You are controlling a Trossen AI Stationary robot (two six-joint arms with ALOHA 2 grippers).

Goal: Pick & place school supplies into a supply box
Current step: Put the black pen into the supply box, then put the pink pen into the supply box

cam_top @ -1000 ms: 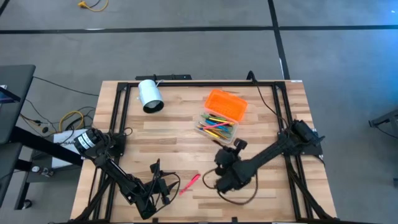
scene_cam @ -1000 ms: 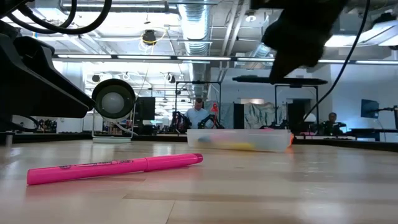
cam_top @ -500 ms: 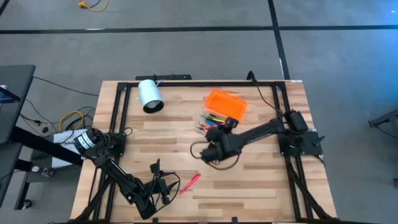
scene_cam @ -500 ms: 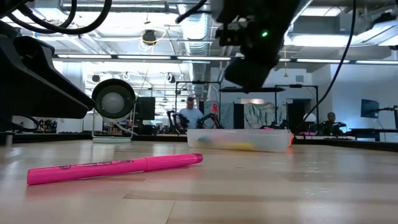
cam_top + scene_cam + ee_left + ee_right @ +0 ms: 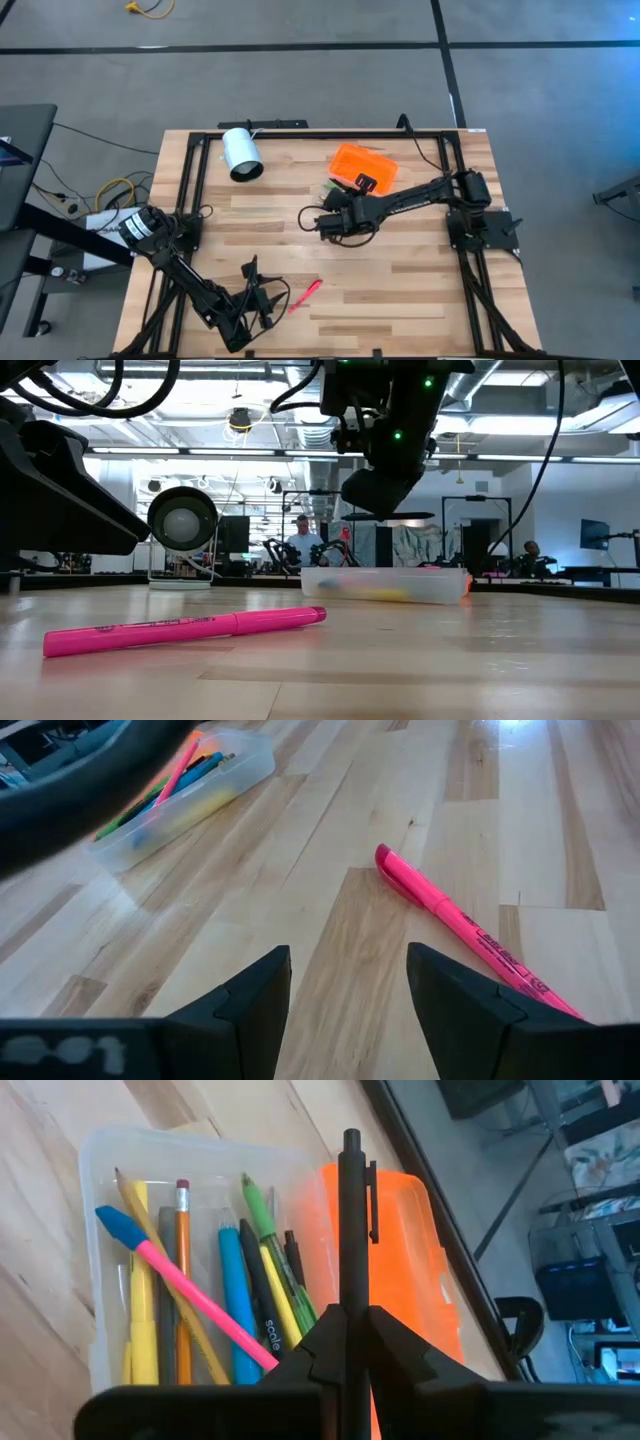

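Fingers of the right gripper [image 5: 350,1320] are pinched together on a black pen [image 5: 351,1220], which stands up straight out from between the fingertips. That gripper hangs above the table [image 5: 420,290], just over the near end of the supply box [image 5: 352,180], whose clear base [image 5: 100,1260] lies to the left of the held pen and whose orange lid [image 5: 365,164] sits beside the base on the far side. Inside the base lie the other school supplies: a pink pencil with a blue cap [image 5: 185,1295] resting slantwise over the rest, a yellow pen [image 5: 143,1330], an orange pencil [image 5: 183,1270], a blue pen [image 5: 232,1300], a green pen [image 5: 262,1230] and a dark one beside it. Seen from table height, the right gripper hovers clear of the box, a little above its rim.

Left gripper [image 5: 348,990] waits low near the table's front edge on the left side, its two fingers spread apart with nothing between them. A pink highlighter [image 5: 470,925] lies flat on the wood just ahead of it and a little to one side, not touching either finger, and well apart from the supply box. A white lamp stands toward the table's far left corner
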